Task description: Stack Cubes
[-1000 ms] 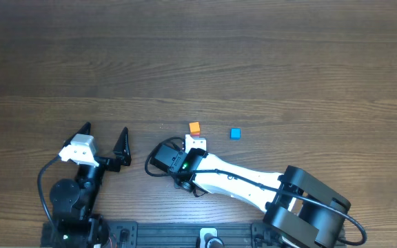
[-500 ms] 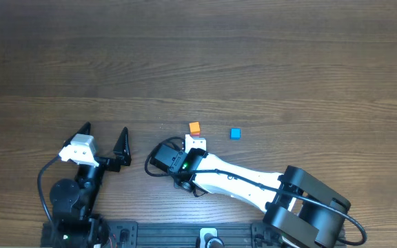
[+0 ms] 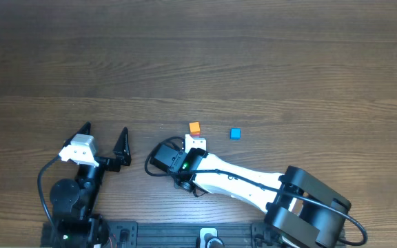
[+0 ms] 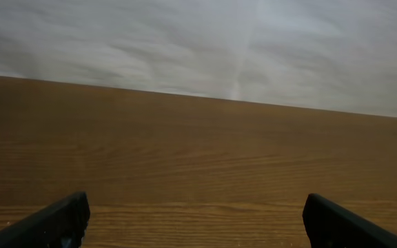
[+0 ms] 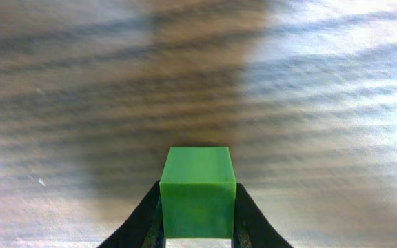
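The green cube (image 5: pixel 198 191), pinched in the right gripper (image 5: pixel 198 207), ends just above the frame's lower edge. The fingers (image 5: pixel 143 224) flanking the cube are cropped. Table (image 5: pixel 81 83) grain beyond the cube is blurred. The left gripper (image 4: pixel 195 215) shows only two cropped, spread tips before brown wood grain.

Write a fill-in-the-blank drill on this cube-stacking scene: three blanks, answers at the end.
1. The right tool is shut on the held cube, whose colour is ____.
2. The orange cube and the blue cube make ____ cubes lying loose on the table.
3. The left tool, holding nothing, stands ____.
Missing words: green; two; open.
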### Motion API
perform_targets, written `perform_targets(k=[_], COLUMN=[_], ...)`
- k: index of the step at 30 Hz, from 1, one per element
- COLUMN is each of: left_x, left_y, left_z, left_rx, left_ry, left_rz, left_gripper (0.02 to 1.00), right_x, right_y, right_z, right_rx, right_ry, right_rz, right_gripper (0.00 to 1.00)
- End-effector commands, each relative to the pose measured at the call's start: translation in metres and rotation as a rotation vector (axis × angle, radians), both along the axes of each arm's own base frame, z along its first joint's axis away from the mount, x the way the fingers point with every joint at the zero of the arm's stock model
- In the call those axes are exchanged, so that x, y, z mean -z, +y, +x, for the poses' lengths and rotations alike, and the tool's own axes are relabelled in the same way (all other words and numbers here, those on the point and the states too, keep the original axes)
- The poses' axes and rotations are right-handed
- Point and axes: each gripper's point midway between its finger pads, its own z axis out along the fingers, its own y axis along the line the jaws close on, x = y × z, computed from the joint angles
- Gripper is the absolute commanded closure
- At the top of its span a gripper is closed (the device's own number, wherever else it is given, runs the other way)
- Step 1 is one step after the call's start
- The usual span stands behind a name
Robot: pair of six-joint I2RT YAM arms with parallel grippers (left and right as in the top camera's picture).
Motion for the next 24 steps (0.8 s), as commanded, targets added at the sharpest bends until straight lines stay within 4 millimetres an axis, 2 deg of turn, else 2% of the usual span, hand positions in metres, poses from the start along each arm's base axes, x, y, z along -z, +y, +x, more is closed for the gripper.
perform_targets(k=[1, 6, 7, 10, 14, 21, 24], left_x=[0.001, 0.001, 0.001, 0.001, 0.001, 0.001, 0.001], left_y=[-0.001, -0.001, -0.001, -0.001, -0.001, -0.001, -0.001], left_z=[0.000, 0.000, 0.000, 0.000, 0.000, 0.000, 0.000], left_rx=[0.007, 0.007, 0.007, 0.007, 0.007, 0.007, 0.007], left_ry=[-0.005, -0.005, -0.005, -0.005, -0.005, -0.005, -0.005], left_rz=[0.014, 0.014, 0.014, 0.014, 0.014, 0.014, 0.014], left_gripper=[0.018, 0.018, 0.018, 0.018, 0.018, 0.018, 0.020], right_x=[-0.050, -0.106, -0.122, -0.146, -0.147, -0.123, -0.115], right_y=[0.001, -0.005, -0.002, 0.003, 0.004, 0.006, 0.005], right_z=[0.015, 0.035, 0.046, 0.074, 0.097, 0.115, 0.119], right_rx=[0.017, -0.004, -0.023, -0.042, -0.043, -0.043, -0.034], right_ry=[-0.086, -0.139, -0.158, -0.198, -0.199, -0.142, -0.127], right_rz=[0.034, -0.002, 0.006, 0.026, 0.015, -0.027, -0.039], right_gripper=[0.827, 0.833, 0.838, 0.877, 0.888, 0.895, 0.932])
